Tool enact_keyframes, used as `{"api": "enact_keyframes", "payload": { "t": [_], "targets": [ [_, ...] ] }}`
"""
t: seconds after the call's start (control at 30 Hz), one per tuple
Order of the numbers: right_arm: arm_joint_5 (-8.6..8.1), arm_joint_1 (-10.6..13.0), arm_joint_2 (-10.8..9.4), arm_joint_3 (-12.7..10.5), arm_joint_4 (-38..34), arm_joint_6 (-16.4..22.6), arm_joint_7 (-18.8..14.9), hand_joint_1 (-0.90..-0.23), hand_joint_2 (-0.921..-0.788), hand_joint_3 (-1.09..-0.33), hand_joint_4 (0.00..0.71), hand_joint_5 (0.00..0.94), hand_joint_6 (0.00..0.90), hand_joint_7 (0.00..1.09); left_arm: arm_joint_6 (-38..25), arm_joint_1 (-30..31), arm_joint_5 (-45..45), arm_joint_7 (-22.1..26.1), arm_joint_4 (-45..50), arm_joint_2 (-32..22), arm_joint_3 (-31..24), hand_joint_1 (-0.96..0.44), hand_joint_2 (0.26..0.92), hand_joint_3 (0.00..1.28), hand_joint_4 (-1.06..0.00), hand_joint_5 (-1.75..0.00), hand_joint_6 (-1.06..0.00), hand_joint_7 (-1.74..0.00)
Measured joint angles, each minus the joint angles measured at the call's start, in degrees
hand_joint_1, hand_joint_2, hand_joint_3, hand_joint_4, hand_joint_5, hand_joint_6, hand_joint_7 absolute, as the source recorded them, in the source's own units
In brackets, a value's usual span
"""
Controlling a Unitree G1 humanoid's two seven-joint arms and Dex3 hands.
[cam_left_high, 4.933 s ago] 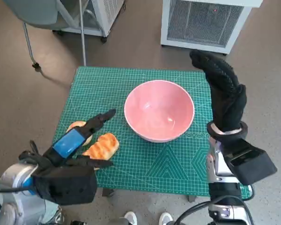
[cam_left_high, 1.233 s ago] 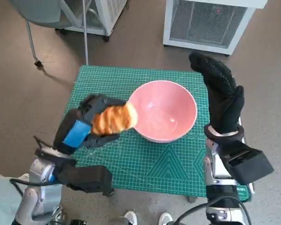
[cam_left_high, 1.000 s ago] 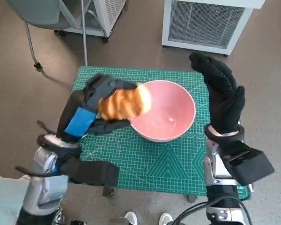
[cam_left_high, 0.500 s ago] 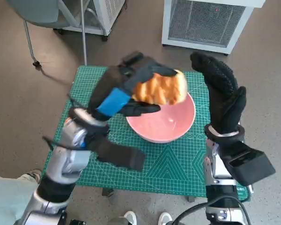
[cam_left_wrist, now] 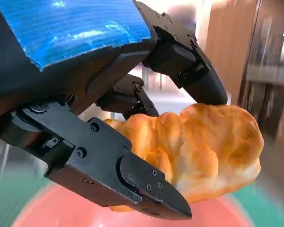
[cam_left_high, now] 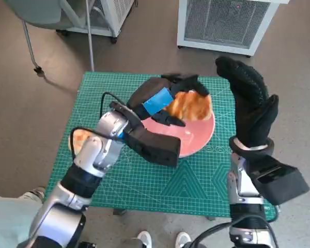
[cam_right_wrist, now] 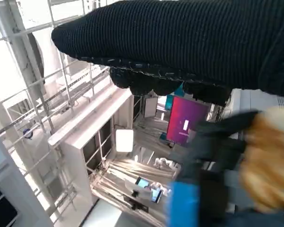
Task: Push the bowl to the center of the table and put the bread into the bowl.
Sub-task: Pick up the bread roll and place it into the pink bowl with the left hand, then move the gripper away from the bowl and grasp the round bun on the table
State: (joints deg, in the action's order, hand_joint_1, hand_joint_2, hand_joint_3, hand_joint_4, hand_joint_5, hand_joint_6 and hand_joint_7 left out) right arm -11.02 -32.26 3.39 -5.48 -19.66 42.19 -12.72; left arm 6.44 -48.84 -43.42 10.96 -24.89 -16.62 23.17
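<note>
Bread (cam_left_high: 191, 106) in left robot hand (cam_left_high: 163, 98) above bowl (cam_left_high: 199, 137)

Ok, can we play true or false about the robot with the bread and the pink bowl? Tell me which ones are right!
1. The left hand holds a piece of bread. True.
2. The bread already lies at the bottom of the bowl. False: it is still in the fingers, above the bowl.
3. The right hand holds the bowl. False: it stands open beside the bowl and holds nothing.
4. The bowl is pink and sits on a green mat. True.
5. Another piece of bread lies on the mat near the left arm. True.
</note>
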Motion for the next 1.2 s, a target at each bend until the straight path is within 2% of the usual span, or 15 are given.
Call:
{"api": "enact_keyframes", "payload": {
  "t": [0.03, 0.1, 0.2, 0.37, 0.73, 1.0, 1.2],
  "targets": [
    [0.01, 0.09, -0.01, -0.01, 0.13, 0.00, 0.00, -0.517, -0.921, -0.800, 0.284, 0.025, -0.001, 0.71, -0.17, -0.04, 0.58, 1.71, -0.49, -0.07, 0.13, -0.17, 0.907, 0.09, -0.33, -0.15, -0.38, -0.43],
    [0.02, 0.29, -0.02, -0.01, 0.43, 0.00, 0.01, -0.517, -0.921, -0.800, 0.284, 0.025, -0.001, 0.71, -1.37, -0.03, 1.34, 5.70, -0.90, -0.30, 0.42, -0.18, 0.912, 0.05, -0.25, -0.06, -0.34, -0.24],
    [0.03, 0.51, -0.05, -0.02, 0.75, 0.00, 0.03, -0.517, -0.921, -0.799, 0.284, 0.025, -0.001, 0.71, -3.61, -0.07, 1.78, 10.34, -0.80, -0.79, 0.55, -0.18, 0.910, 0.03, -0.16, -0.02, -0.30, -0.14],
    [0.03, 0.61, -0.09, -0.08, 0.94, 0.00, 0.15, -0.519, -0.921, -0.798, 0.283, 0.025, -0.001, 0.71, -7.86, -0.12, 2.01, 15.40, 0.70, -1.53, 0.42, -0.19, 0.902, 0.01, -0.11, 0.00, -0.28, -0.08],
    [0.14, 0.61, -0.88, 0.01, 0.89, 0.01, 0.21, -0.519, -0.921, -0.797, 0.283, 0.026, -0.001, 0.71, -8.41, 2.82, 8.40, 18.56, 13.07, -5.60, -4.28, -0.18, 0.879, 0.00, -0.08, 0.00, -0.29, -0.06],
    [0.31, 0.70, -1.27, 0.07, 0.91, 0.02, 0.29, -0.505, -0.921, -0.803, 0.282, 0.026, -0.001, 0.71, -4.34, 9.74, 20.73, 22.12, 25.87, -12.07, -14.38, -0.19, 0.866, 0.00, -0.07, 0.00, -0.30, -0.06],
    [0.70, 0.93, -1.46, 0.31, 1.30, -0.05, 0.32, -0.503, -0.921, -0.804, 0.281, 0.026, -0.001, 0.70, 0.54, 14.52, 29.58, 23.32, 29.30, -18.87, -24.49, -0.22, 0.863, 0.00, -0.08, 0.00, -0.31, -0.05]
  ]
}}
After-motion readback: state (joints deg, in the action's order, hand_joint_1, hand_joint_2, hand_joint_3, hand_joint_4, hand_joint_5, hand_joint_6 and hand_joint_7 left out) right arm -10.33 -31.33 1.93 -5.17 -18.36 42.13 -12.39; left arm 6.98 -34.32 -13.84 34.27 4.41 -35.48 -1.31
